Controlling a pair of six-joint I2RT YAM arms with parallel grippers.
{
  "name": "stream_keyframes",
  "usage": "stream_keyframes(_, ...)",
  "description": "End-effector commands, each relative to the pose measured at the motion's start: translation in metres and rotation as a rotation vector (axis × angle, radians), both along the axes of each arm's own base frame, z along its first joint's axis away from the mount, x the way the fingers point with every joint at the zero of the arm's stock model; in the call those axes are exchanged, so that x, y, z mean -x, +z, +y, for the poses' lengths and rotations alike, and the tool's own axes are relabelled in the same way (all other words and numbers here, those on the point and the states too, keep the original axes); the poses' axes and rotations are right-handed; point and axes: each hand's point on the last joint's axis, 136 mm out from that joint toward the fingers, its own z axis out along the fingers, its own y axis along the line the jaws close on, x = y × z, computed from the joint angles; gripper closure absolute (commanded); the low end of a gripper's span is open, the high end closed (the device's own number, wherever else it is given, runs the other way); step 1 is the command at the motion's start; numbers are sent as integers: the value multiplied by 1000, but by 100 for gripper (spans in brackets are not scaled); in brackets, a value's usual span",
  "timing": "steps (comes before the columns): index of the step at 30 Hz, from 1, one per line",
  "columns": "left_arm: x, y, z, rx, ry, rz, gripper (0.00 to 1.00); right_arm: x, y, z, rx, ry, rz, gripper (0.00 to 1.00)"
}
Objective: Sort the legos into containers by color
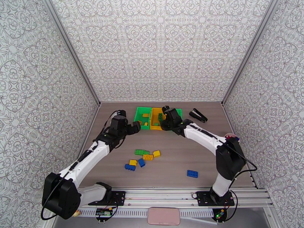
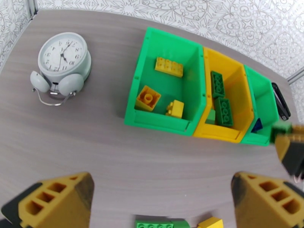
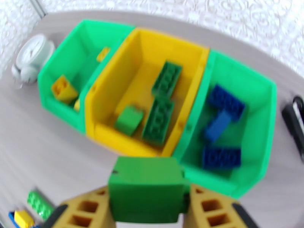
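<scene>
Three walls enclose the workspace: back wall (image 1: 159,46), left wall (image 1: 34,92) and right wall (image 1: 273,84), all papered in a grey-on-white ornamental pattern. Slim metal posts (image 1: 72,50) mark the two back corners. The table (image 1: 174,164) has a grey-brown wood-grain surface. A metal rail (image 1: 167,194) runs along its near edge. The lighting is even, and shadows are soft.
</scene>
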Motion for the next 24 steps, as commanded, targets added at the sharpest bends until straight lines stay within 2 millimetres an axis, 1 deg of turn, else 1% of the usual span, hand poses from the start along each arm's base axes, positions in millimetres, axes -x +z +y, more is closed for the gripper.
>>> stream_keyframes(1,12,-3,-3,-5,-40,4,0,-33,3,8,16,16,-47,60)
stream_keyframes(5,16,-4,-5,-3,-64,-6,0,-59,-5,22,52,49,-64,60)
stream_keyframes(7,17,-4,-6,-3,-68,-5,0,-70,-15,29,64,60,-59,60)
stream_keyframes(10,18,-5,-5,-5,-66,5,0,-80,-23,36,72,69,-47,58)
stream_keyframes(12,20,-7,-4,-3,-58,20,0,-82,-18,38,68,76,-49,53)
stream_keyframes(14,21,-9,-3,-1,-44,40,0,-80,-8,39,52,85,-61,44)
stream_keyframes(17,26,-16,-1,-13,-35,85,1,-71,9,37,37,107,-84,28)
stream_keyframes(19,30,-21,-2,-20,-38,112,0,-62,20,34,30,119,-104,21)
stream_keyframes(22,35,-27,-6,-33,-62,139,0,-41,29,28,6,163,-128,12)
stream_keyframes(24,39,-30,-11,-35,-97,143,0,-18,32,26,-17,237,-153,10)
